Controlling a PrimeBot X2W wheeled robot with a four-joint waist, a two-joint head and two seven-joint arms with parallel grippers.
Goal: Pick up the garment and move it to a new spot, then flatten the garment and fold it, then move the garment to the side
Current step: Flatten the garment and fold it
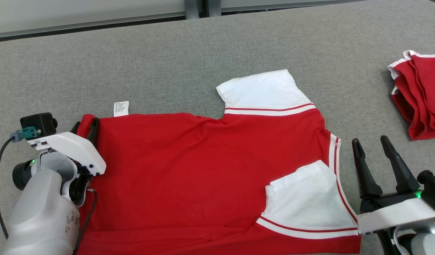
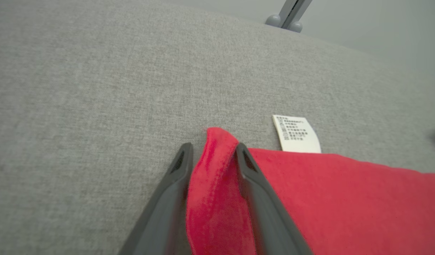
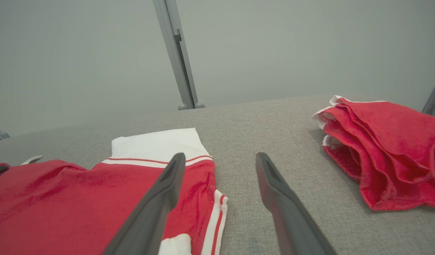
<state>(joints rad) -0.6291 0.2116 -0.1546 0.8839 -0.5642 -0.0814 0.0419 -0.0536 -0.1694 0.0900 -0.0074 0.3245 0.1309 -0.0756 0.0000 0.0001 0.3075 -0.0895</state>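
You are looking at the red T-shirt (image 1: 189, 170) lying spread flat on the grey table (image 1: 203, 49) and filling the lower middle of the head view. The far white sleeve (image 1: 263, 90) is pointing toward the top of the frame. The near white sleeve (image 1: 306, 198) is lying folded in over the red body at lower right.

Your left gripper (image 1: 85, 124) is sitting at the shirt's left corner, at the middle left of the frame, and is closing on it. In the left wrist view its two dark fingers (image 2: 171, 191) are still open on either side of a raised ridge of red cloth. A white care label (image 2: 297, 134) is lying on the table just beside that corner.

Your right gripper (image 1: 370, 140) is hanging at lower right, just beside the shirt's striped right edge, with its fingers spread apart and gripping nothing. A bundled red garment (image 1: 421, 102) is lying well apart from the shirt at the right edge of the frame.
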